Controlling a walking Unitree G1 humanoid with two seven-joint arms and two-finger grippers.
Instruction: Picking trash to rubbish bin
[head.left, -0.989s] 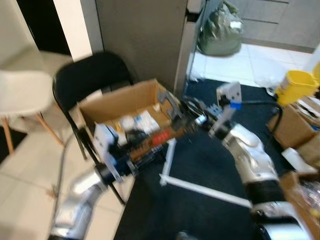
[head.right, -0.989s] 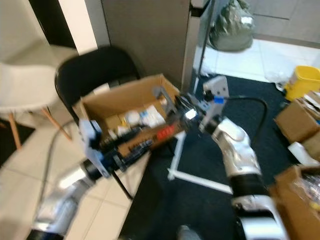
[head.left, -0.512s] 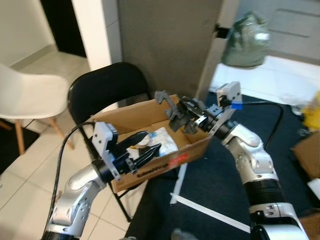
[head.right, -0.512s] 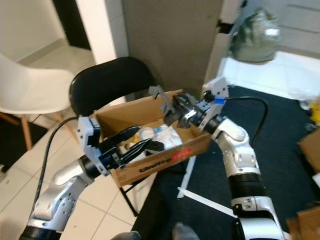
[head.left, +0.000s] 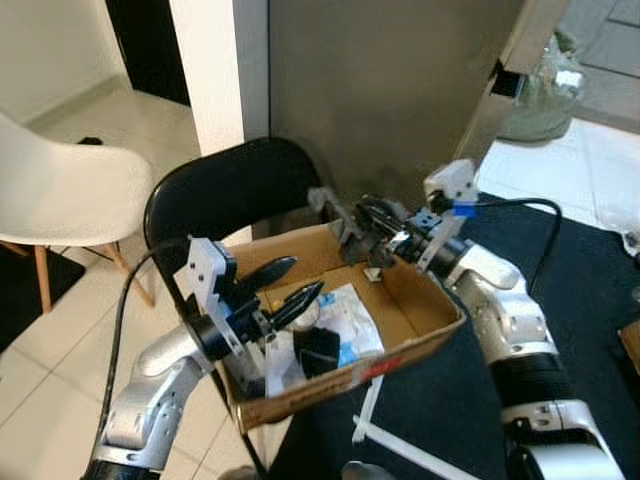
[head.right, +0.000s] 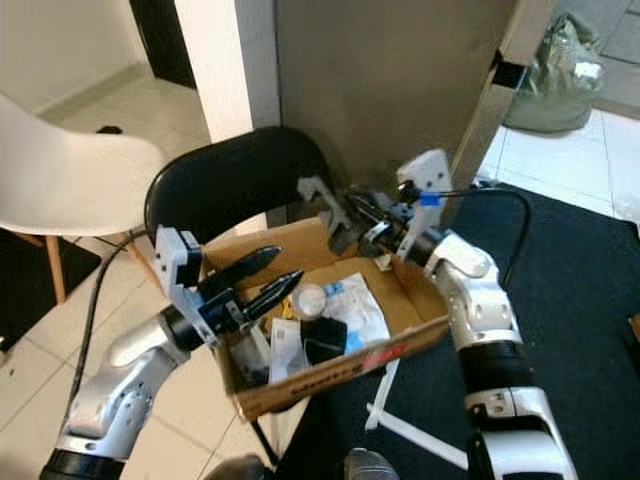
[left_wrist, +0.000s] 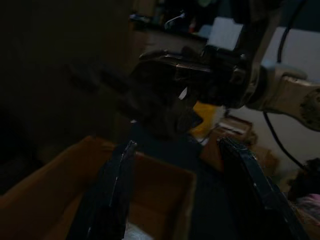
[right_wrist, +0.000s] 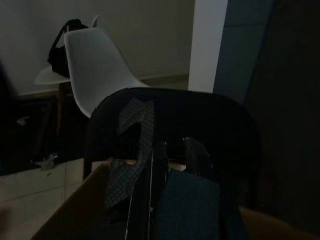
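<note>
While right fingers (head.left: 352, 222) hold a grey hooked object, left fingers (head.left: 283, 290) gape.

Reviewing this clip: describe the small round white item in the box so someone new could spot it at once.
Start at the black folding chair; an open cardboard box sits on its seat. Inside, near the box's middle, the small white ball-like item lies just beyond the tips of the left tool. Its neighbours are flat white wrappers and a black lump; it alone is round.
</note>
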